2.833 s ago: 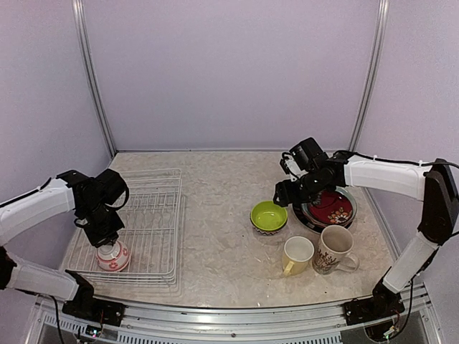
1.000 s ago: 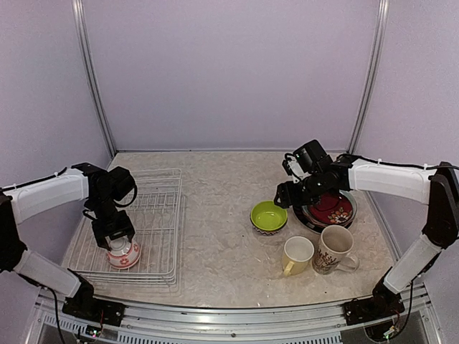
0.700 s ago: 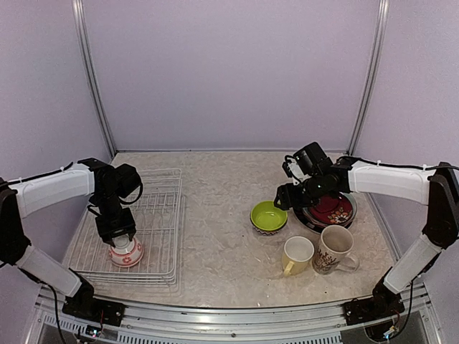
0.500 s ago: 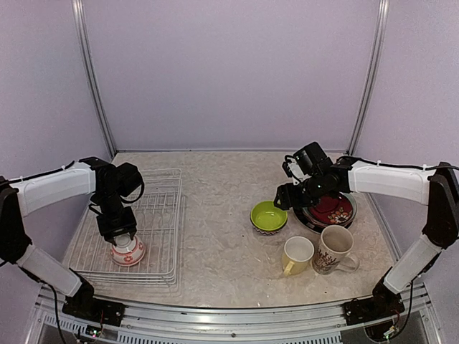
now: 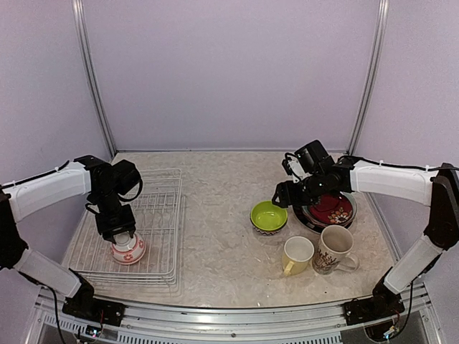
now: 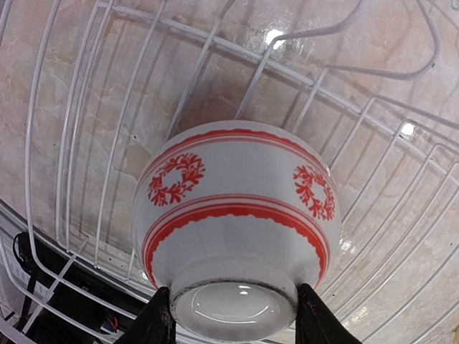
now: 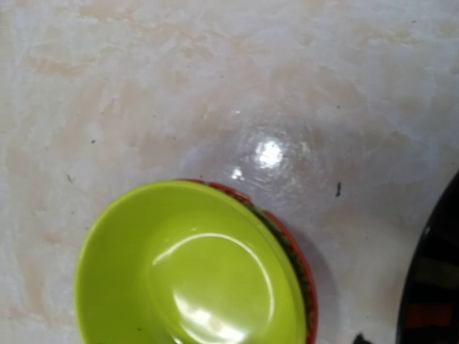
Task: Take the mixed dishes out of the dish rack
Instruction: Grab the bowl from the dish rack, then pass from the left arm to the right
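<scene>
Lifting straight up from the dish rack (image 5: 159,208) is my plan, so its wires miss the rim of the upturned red-white patterned bowl (image 6: 237,208) at its near end. My left gripper (image 6: 235,317) pinches only the foot ring, a shallow hold I judge, so slowly. The right gripper (image 5: 282,194) hovers just beside the lime-green bowl (image 7: 190,269); its fingers fall outside its wrist view, so I cannot tell its spread.

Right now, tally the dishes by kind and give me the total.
Bowls: 3, a red-and-white patterned ceramic bowl in the white wire dish rack, a lime-green round bowl and a patterned bowl under it.
Mugs: 2, a yellow ceramic mug and a cream patterned mug.
Plates: at least 3, a dark red floral plate with a grey-rimmed one and a dark one beneath.
Total: at least 8 in view.
</scene>
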Controlling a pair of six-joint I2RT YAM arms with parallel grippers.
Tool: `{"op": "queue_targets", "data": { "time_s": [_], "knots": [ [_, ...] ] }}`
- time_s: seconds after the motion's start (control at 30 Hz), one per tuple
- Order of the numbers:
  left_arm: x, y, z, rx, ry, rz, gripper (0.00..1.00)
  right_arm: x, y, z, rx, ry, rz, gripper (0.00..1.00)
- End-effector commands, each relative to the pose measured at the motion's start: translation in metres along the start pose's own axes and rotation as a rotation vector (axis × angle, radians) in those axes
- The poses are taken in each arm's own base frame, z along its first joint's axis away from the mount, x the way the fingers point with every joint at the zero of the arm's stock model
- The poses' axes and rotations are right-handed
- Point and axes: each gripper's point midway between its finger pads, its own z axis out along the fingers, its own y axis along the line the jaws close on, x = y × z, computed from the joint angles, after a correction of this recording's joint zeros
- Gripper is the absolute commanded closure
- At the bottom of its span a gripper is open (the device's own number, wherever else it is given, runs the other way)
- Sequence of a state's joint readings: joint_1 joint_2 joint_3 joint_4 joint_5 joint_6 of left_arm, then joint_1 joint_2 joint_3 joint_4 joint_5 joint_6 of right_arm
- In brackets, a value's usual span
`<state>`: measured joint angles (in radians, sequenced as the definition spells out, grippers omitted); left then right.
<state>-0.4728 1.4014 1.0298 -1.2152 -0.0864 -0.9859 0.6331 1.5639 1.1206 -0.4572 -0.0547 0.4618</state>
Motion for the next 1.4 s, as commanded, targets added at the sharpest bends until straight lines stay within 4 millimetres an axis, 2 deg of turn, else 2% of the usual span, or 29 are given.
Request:
{"op": "queue_targets", "data": {
  "time_s": [0.0, 0.13, 0.3, 0.47, 0.63, 0.9, 1.1, 1.2, 1.37],
  "knots": [
    [-0.002, -0.004, -0.027, 0.084, -0.042, 0.015, 0.77, -0.017, 0.021, -0.011, -0.071, -0.051, 0.001, 0.29],
    [-0.001, -0.008, -0.043, 0.145, -0.058, 0.023, 0.78, -0.019, 0.032, -0.010, -0.098, -0.056, 0.001, 0.29],
    [-0.005, -0.020, -0.079, 0.301, -0.120, 0.051, 0.79, -0.020, 0.058, -0.006, -0.174, -0.060, -0.003, 0.27],
    [-0.008, -0.045, -0.126, 0.561, -0.185, 0.109, 0.78, -0.029, 0.089, -0.008, -0.274, -0.073, -0.004, 0.25],
    [-0.017, -0.064, -0.169, 0.747, -0.254, 0.159, 0.78, -0.041, 0.123, -0.017, -0.419, -0.113, 0.017, 0.21],
    [-0.029, -0.111, -0.217, 0.990, -0.281, 0.246, 0.78, -0.066, 0.175, -0.031, -0.614, -0.174, 0.010, 0.12],
    [-0.034, -0.150, -0.243, 1.173, -0.260, 0.308, 0.79, -0.089, 0.203, -0.049, -0.774, -0.251, 0.011, 0.04],
    [-0.036, -0.165, -0.249, 1.217, -0.254, 0.330, 0.79, -0.100, 0.213, -0.061, -0.836, -0.295, 0.007, 0.01],
    [-0.038, -0.188, -0.259, 1.265, -0.248, 0.364, 0.79, -0.112, 0.229, -0.074, -0.940, -0.323, 0.020, 0.01]
  ]
}}
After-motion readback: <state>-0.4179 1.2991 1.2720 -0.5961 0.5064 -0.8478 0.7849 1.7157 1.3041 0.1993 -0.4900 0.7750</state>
